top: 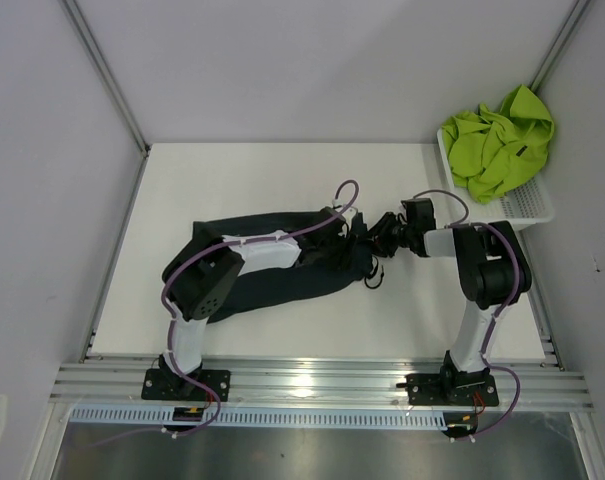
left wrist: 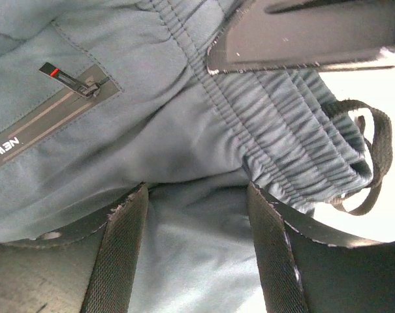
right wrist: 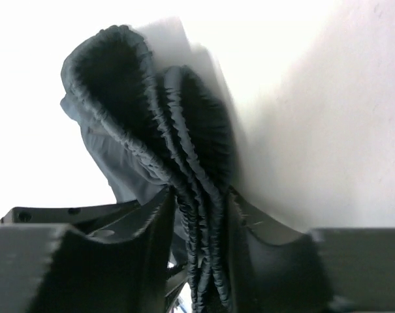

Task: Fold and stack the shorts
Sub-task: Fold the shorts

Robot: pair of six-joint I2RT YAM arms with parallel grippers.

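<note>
The dark navy shorts [top: 272, 285] lie spread across the middle of the table, waistband toward the right. My left gripper [top: 350, 232] rests low over the waistband end; in the left wrist view it [left wrist: 197, 192] stands open, with flat fabric [left wrist: 151, 130] lying between its fingers. My right gripper [top: 378, 240] meets the same end from the right. In the right wrist view it [right wrist: 198, 195] is shut on the bunched elastic waistband [right wrist: 204, 228], whose folds rise up out of the jaws. The lime green shorts [top: 497, 140] sit crumpled in the basket.
A white mesh basket [top: 527, 205] stands at the back right corner against the wall. A black drawstring loop [left wrist: 377, 150] hangs off the waistband onto the white table. A zip pocket [left wrist: 60, 111] faces up. Walls close in the table on three sides.
</note>
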